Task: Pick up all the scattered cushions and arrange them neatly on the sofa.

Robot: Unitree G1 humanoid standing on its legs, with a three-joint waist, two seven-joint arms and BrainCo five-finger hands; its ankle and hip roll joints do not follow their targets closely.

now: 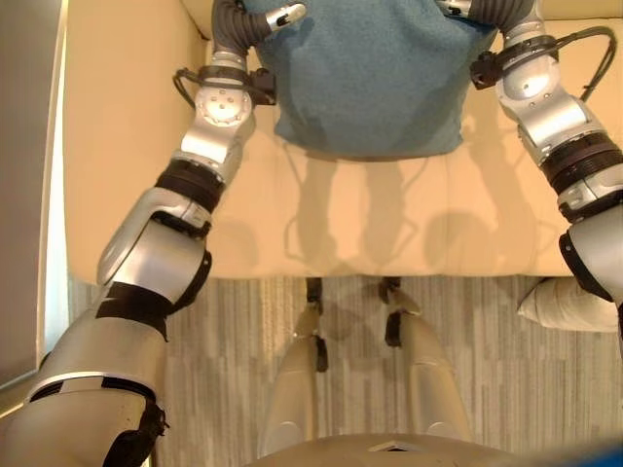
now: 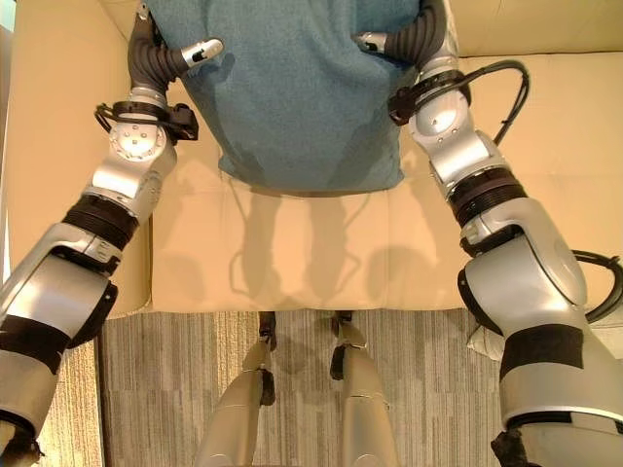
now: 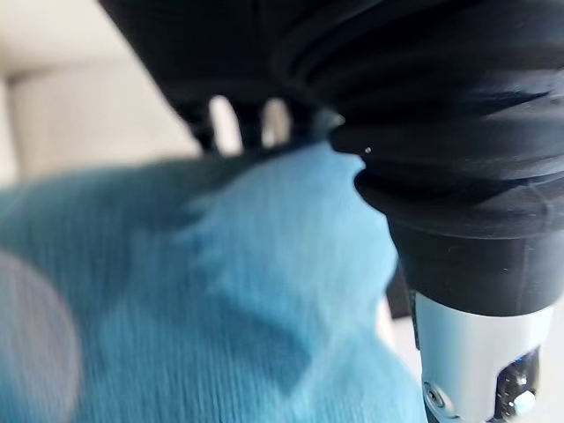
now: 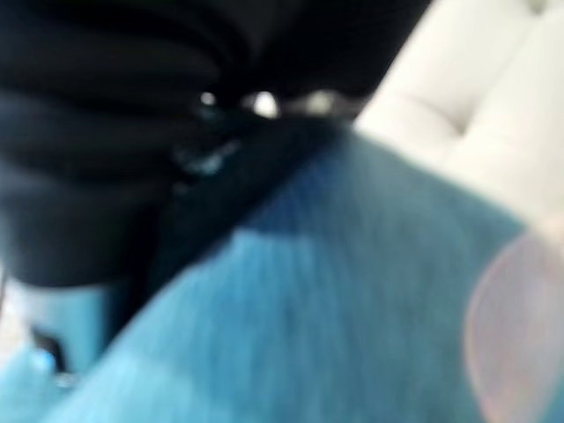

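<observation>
Nearest us, the grey striped carpet (image 1: 234, 331) runs along the front edge of the sofa, and a pale cream cushion (image 1: 569, 306) lies on it near the sofa's front right corner, waiting its turn. Moving up, here's the cream leather sofa (image 2: 292, 263), its seat bare along the front edge. Further in, over the back half of the seat, there's the square teal fabric cushion (image 1: 365, 78), carried between both arms and apparently lifted, judging by the shadow on the seat beneath it. The left hand (image 1: 277, 17) presses its thumb onto the near face at the cushion's left edge, the right hand (image 2: 375, 42) does likewise on the right edge; both sets of fingers disappear behind the fabric, so I can't say how tightly they close. This thing looks light, soft and squashy, with a woven, grippy cover, nothing fragile. It will sag if pinched at a corner, so holding opposite side edges is the sensible grip.
</observation>
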